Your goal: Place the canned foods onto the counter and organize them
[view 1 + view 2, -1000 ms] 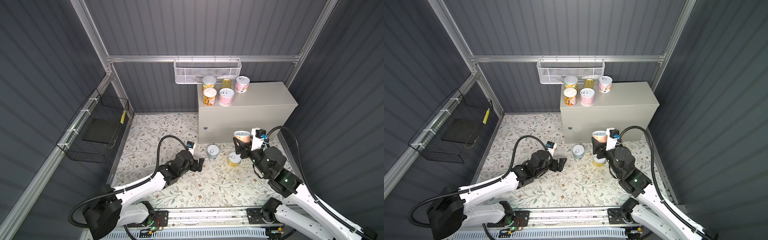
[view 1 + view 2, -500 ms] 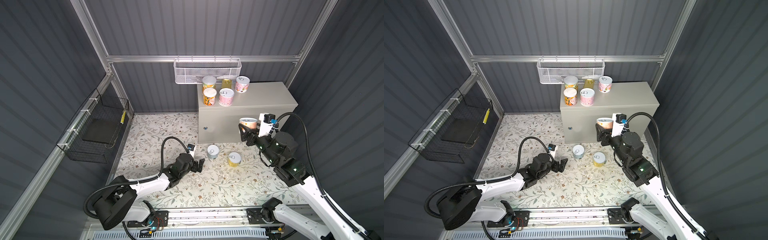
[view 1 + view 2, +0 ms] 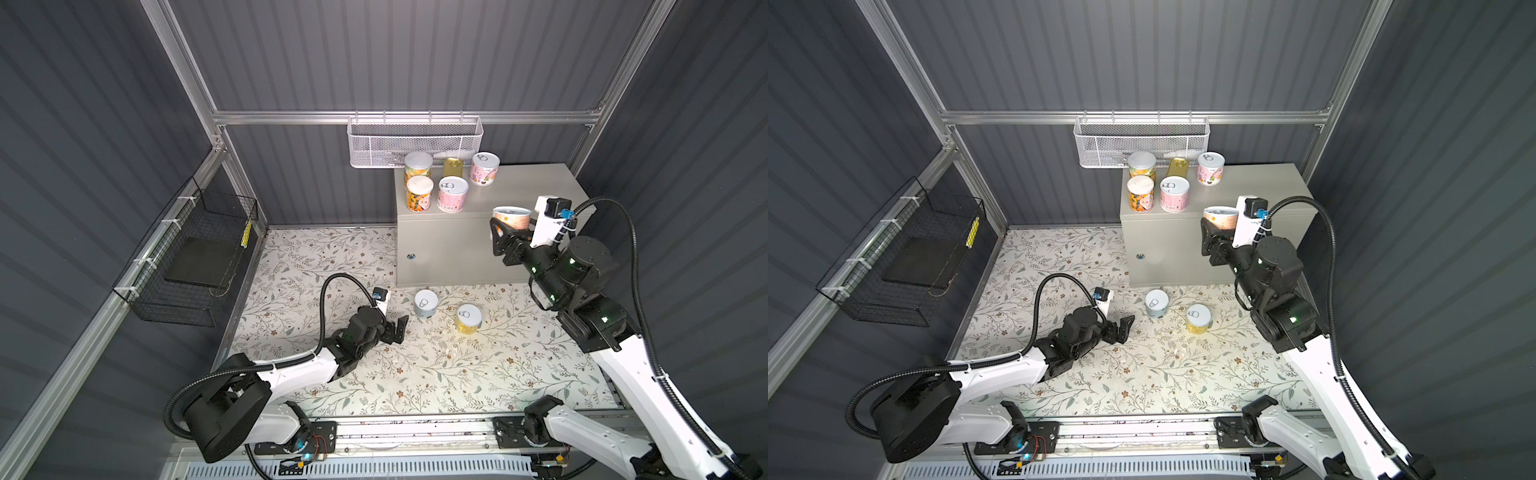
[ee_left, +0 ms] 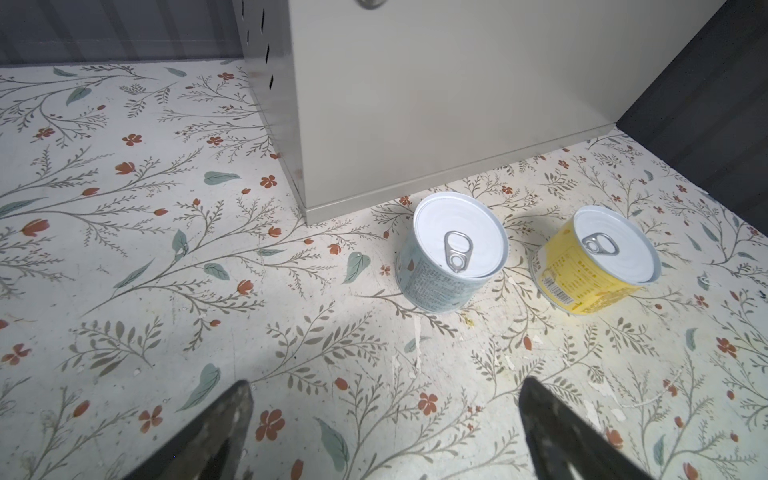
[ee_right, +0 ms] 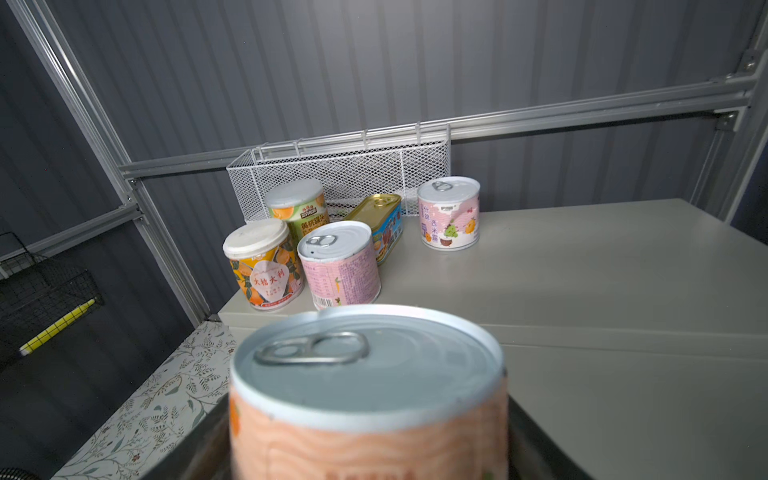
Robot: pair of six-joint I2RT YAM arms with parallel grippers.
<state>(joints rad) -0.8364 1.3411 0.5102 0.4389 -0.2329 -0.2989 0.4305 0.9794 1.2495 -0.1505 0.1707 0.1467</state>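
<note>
Up at the counter (image 3: 540,187) edge, right gripper (image 3: 513,231) hugs the orange can (image 3: 512,215) upright — I'd clear the lip, then set it beside the pink can (image 3: 452,197).

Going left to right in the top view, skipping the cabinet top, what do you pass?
Black wire basket → left gripper → blue-grey can → yellow can → orange can in the right gripper.

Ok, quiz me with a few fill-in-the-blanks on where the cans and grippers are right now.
1. The counter carries ____ cans, gold tin included.
2. On the floor stand the blue-grey can and a ____ one.
3. The right gripper is shut on the peach can; the left gripper is ____.

Missing words: five; yellow; open.
</note>
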